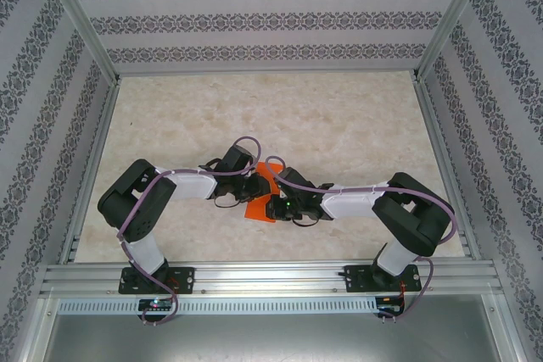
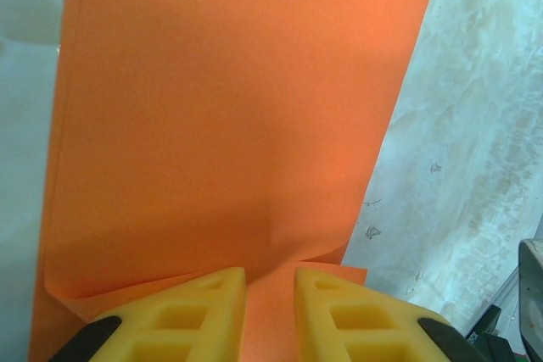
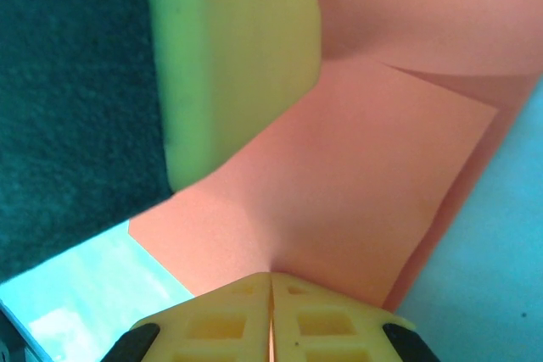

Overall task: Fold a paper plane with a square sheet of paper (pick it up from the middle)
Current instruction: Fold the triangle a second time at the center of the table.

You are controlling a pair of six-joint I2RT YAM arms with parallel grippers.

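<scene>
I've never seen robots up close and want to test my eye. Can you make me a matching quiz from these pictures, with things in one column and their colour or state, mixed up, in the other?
Things:
1. left hand
2. right hand
3. paper
4. table

Colour or state:
a. pale and marbled
b. fingers a little apart
c. fingers pressed together, pinching an orange edge
d. bright orange

Pairs: 1-b, 2-c, 3-d, 4-a
</scene>
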